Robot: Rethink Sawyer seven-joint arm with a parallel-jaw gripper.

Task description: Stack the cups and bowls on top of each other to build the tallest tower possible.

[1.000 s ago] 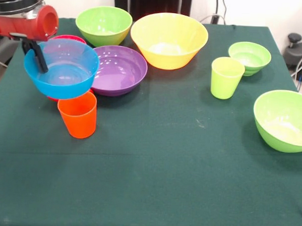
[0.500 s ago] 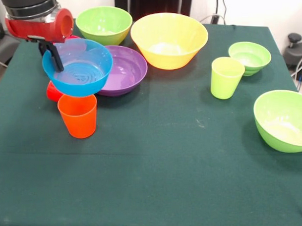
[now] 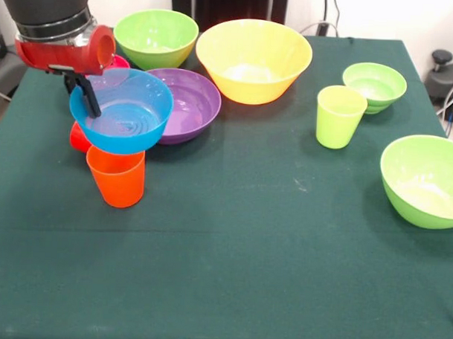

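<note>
Nearest to me stands the smooth tapered orange plastic cup (image 3: 116,179), upright on the dark green tablecloth (image 3: 230,274), mouth up, forming the narrow foot of the intended tower. Directly above it I hold the glossy round blue plastic bowl (image 3: 123,112), its base at or just inside the cup's mouth; whether it is already seated I cannot tell. The black gripper (image 3: 86,98) on the red and black arm pinches the bowl's rim on the picture's left, one finger inside the wall, the other hidden behind it. I judge the bowl light, stiff and slippery, so a rim pinch tilts it easily, and a wide bowl on a narrow cup should tip unless centred. Beside the cup a red plastic cup (image 3: 78,137) shows only partly. Behind lie a wide purple plastic bowl (image 3: 186,102) and a small magenta bowl (image 3: 120,62), mostly hidden. To the right stand a lime green tumbler (image 3: 338,116), a small lime green bowl (image 3: 375,86) and a nearer, larger one (image 3: 425,180). Farthest are the large yellow bowl (image 3: 253,59) and another lime green bowl (image 3: 156,36).
</note>
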